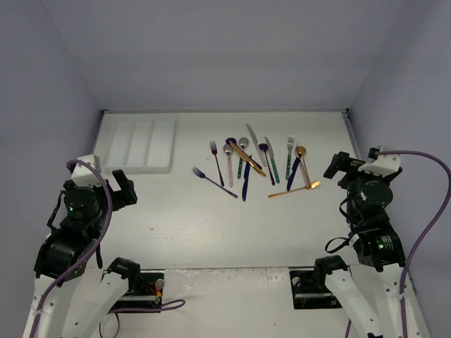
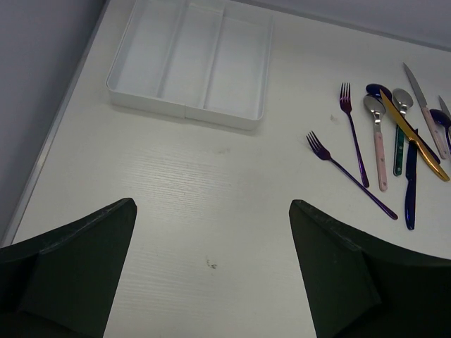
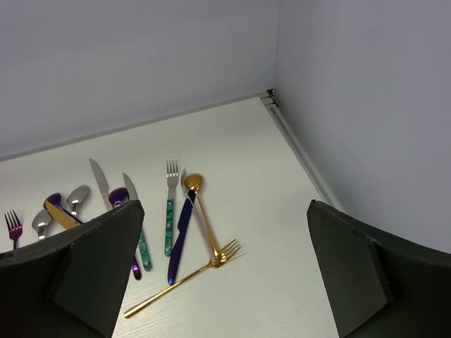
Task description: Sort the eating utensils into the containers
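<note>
The left gripper [image 2: 211, 205] hung above the white table [image 1: 211, 225] with its two dark fingers [image 2: 84, 260] spread wide and nothing between them, while the right gripper [image 3: 225, 205] was likewise held apart and unloaded on the opposite side. The white tray [image 2: 189, 111] lay flat at the far left corner of the table, its three long compartments [image 2: 176, 60] running side by side, away from the arms. All the utensils [image 1: 242, 160] lay on the table to the right of the tray, well apart from it, in a loose row near the far middle. Nearest the tray a purple fork [image 1: 215, 182] lay slantwise, its tines pointing to the far left, with a second purple fork [image 1: 217, 163] just beside it. Next came a pink-handled spoon [image 1: 229, 163], a gold knife [image 1: 246, 159] lying across its neighbours, and a dark blue knife [image 1: 246, 182]. Further right were a purple spoon [image 1: 266, 162], a teal-handled knife [image 1: 272, 160] and a teal-handled fork [image 1: 289, 156]. At the right end, closest to the right gripper, a gold spoon [image 3: 201, 211] lay touching a second dark blue knife [image 3: 180, 243], and a gold fork [image 3: 183, 278] lay slantwise at their near ends, touching them. Neither gripper touched any utensil
</note>
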Controlling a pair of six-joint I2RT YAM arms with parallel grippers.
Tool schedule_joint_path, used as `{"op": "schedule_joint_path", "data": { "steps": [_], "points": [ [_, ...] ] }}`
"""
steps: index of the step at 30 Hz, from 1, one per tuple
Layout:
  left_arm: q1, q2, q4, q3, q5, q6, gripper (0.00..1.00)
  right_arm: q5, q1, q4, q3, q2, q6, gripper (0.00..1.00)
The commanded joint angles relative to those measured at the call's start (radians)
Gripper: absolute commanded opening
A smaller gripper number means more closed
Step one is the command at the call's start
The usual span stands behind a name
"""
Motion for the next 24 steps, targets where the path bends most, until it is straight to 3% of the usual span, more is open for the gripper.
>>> {"op": "schedule_joint_path", "data": {
  "steps": [1, 8, 17, 24],
  "points": [
    [-0.005, 0.044, 0.048, 0.025, 0.014, -0.038, 0.88, 0.003, 0.010, 0.071, 0.041, 0.042, 0.016, 1.00],
    [-0.005, 0.148, 0.037, 0.061, 0.055, -0.170, 0.88, 0.021, 0.010, 0.072, 0.067, 0.087, 0.026, 1.00],
    [-0.026, 0.475, 0.042, 0.112, 0.197, -0.472, 0.88, 0.026, 0.014, 0.071, 0.054, 0.121, 0.074, 1.00],
    [-0.223, 0.717, 0.075, 0.206, 0.055, -0.685, 0.88, -0.002, 0.014, 0.069, 0.029, 0.124, 0.095, 1.00]
  ]
}}
